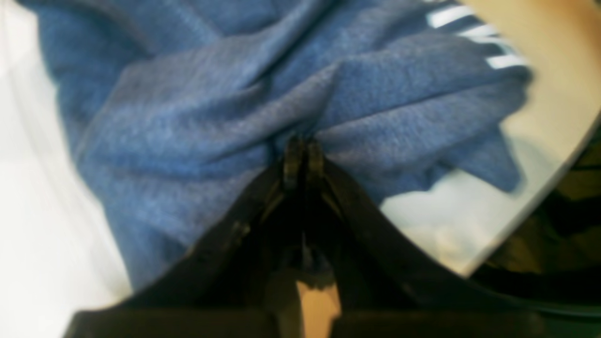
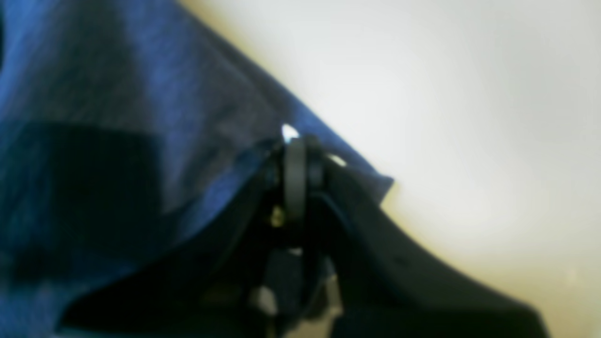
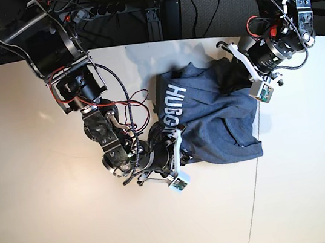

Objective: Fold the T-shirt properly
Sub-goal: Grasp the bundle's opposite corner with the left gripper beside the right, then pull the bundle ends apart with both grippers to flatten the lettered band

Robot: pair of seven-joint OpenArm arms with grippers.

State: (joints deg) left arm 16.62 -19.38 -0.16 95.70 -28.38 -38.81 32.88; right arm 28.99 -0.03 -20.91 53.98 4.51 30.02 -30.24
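Both grippers' jaws are clamping the T-shirt (image 3: 217, 119): left gripper (image 1: 303, 148) bunching cloth beyond the lettering, right gripper (image 2: 300, 155) pinching an edge, probably for spreading it over the desk (image 3: 57, 235).

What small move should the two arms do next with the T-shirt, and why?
Probably draw the two arms apart to stretch the cloth flat. The left tool and the right tool are both shut on the T-shirt, which lies bunched with deep creases on the table, its white lettering partly hidden.
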